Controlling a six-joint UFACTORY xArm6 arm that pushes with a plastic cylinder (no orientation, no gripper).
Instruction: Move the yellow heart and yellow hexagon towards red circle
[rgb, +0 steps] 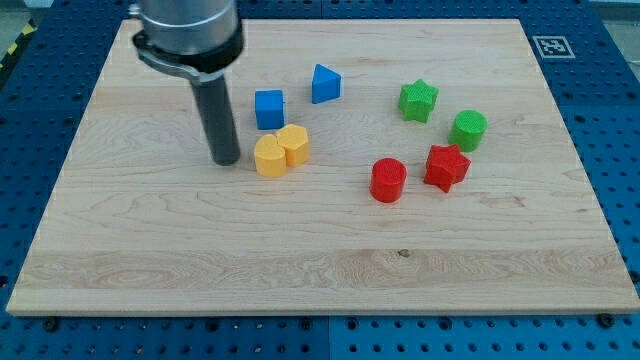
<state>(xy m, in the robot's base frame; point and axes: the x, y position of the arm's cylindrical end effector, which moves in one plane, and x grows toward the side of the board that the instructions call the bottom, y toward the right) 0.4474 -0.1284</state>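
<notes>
The yellow heart (269, 156) and the yellow hexagon (294, 145) sit touching each other near the board's middle. The red circle (388, 180) lies to their right, with a gap between. My tip (225, 161) rests on the board just left of the yellow heart, close to it but with a small gap. The dark rod rises from the tip toward the view's top left.
A blue cube (269, 108) and a blue triangle (325, 84) lie above the yellow pair. A red star (446, 166) sits right of the red circle. A green star (418, 101) and a green circle (468, 130) lie at the upper right. The wooden board (200, 270) has blue table around it.
</notes>
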